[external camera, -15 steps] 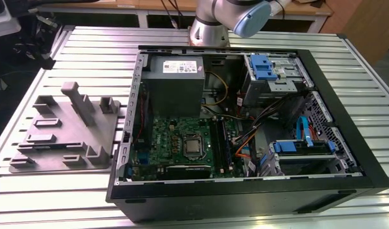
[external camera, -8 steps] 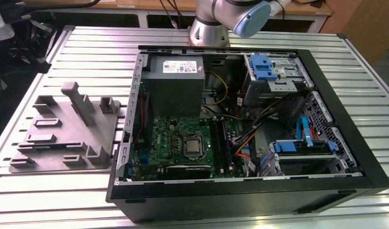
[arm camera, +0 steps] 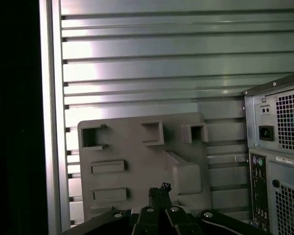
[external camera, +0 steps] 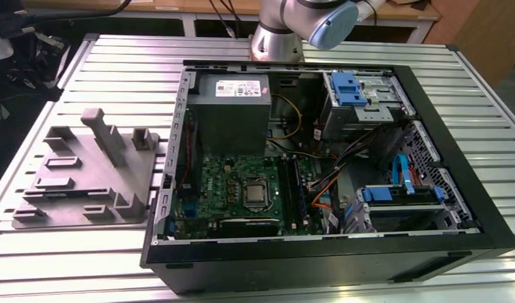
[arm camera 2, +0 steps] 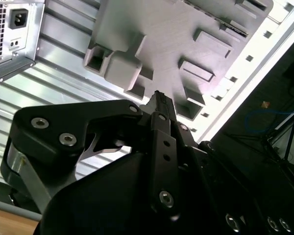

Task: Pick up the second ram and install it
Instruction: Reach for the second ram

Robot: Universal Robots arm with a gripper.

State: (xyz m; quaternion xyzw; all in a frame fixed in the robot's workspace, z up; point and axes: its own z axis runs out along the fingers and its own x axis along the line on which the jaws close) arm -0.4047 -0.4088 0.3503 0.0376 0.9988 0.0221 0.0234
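Jaws, closed and empty, hover over the grey fixture tray point(arm camera: 132, 147) beside the computer case point(arm camera: 277, 156); pick-up of the second ram seems pending, requiring parted, aligned jaws.

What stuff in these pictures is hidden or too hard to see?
- Exterior view: the arm is cut off by the top edge.
- Exterior view: the memory slots are too small and dark to tell what sits in them.
- Second wrist view: the end effector hides part of the grey holder tray.
- First wrist view: the computer case is cut off by the picture's edge.
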